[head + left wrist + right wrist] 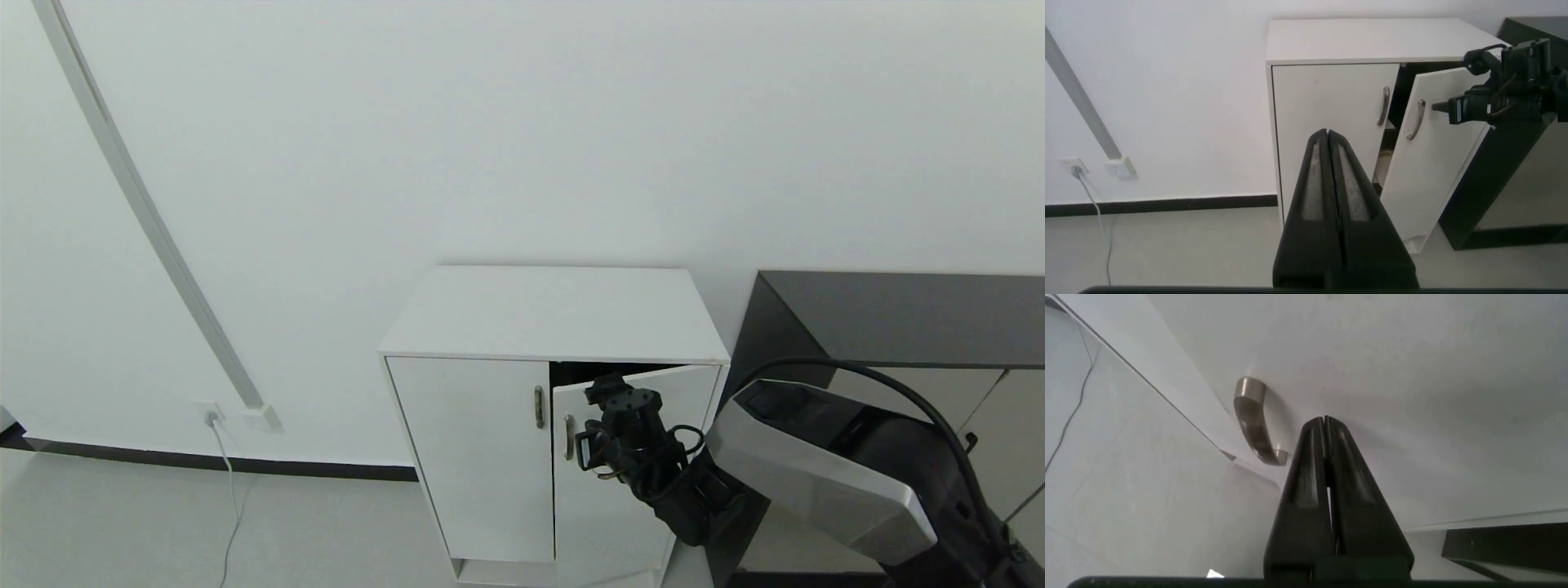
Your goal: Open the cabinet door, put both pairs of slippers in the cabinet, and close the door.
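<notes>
The white cabinet (555,314) stands against the wall with its left door (473,457) shut. Its right door (600,523) hangs ajar, showing a dark gap at the top. My right gripper (581,451) is at that door's front, just beside the metal handle (569,437). In the right wrist view the right gripper (1325,423) is shut on nothing and touches the door panel (1413,392) next to the handle (1256,425). My left gripper (1327,135) is shut and empty, held well back from the cabinet (1372,41), facing the ajar door (1429,188).
A black cabinet (898,314) stands close to the white one's right side. A wall socket with a cable (214,416) and a slanted conduit (139,204) are on the wall to the left. Open grey floor (122,523) lies left of the cabinet.
</notes>
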Tool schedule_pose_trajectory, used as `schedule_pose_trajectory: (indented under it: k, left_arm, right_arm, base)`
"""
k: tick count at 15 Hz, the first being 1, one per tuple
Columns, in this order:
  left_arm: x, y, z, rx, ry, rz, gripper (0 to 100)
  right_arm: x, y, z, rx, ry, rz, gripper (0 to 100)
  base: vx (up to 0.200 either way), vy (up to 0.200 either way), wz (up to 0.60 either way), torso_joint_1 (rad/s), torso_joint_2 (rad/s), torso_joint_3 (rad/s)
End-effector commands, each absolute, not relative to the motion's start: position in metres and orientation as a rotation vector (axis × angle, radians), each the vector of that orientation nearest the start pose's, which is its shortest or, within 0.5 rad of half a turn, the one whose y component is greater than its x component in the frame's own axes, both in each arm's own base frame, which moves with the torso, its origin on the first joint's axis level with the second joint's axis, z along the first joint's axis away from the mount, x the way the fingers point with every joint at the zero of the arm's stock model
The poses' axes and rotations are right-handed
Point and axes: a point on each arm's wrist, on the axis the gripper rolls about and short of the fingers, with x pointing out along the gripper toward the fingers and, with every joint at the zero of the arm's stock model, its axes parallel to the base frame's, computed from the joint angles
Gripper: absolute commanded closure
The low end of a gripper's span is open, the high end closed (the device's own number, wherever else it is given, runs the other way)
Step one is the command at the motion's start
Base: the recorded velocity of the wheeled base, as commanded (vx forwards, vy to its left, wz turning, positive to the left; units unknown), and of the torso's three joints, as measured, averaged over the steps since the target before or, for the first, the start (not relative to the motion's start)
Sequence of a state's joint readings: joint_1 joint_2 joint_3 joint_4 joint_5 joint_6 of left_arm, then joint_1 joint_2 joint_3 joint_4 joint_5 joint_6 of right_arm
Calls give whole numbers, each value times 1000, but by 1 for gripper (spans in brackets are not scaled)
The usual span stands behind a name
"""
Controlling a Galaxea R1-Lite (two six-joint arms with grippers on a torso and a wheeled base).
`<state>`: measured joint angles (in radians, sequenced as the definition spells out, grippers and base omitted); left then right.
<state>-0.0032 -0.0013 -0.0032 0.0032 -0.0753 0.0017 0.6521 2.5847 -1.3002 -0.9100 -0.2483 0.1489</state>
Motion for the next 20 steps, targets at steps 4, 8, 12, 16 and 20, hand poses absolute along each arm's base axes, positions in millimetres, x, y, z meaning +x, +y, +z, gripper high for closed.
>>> schedule_pose_trajectory:
  k: [4, 8, 12, 16, 20]
  left_arm:
    - [-23, -2, 76, 2, 0, -78, 100]
    - [-23, -2, 76, 2, 0, -78, 100]
    - [-23, -2, 76, 2, 0, -78, 100]
    - [-23, -2, 76, 2, 0, -77, 100]
    - [-23, -2, 76, 2, 0, -78, 100]
  right_arm:
    - [385, 283, -24, -19, 372, 365, 100]
    - [395, 283, -16, -16, 367, 353, 100]
    - [405, 274, -14, -33, 353, 332, 100]
    - [415, 269, -13, -34, 360, 312, 100]
    - [421, 265, -14, -40, 354, 301, 100]
  base:
    - [0, 0, 0, 0, 0, 0]
    - [0, 0, 0, 0, 0, 0]
    - [0, 0, 0, 0, 0, 0]
    - [0, 0, 0, 0, 0, 0]
    - [0, 0, 0, 0, 0, 0]
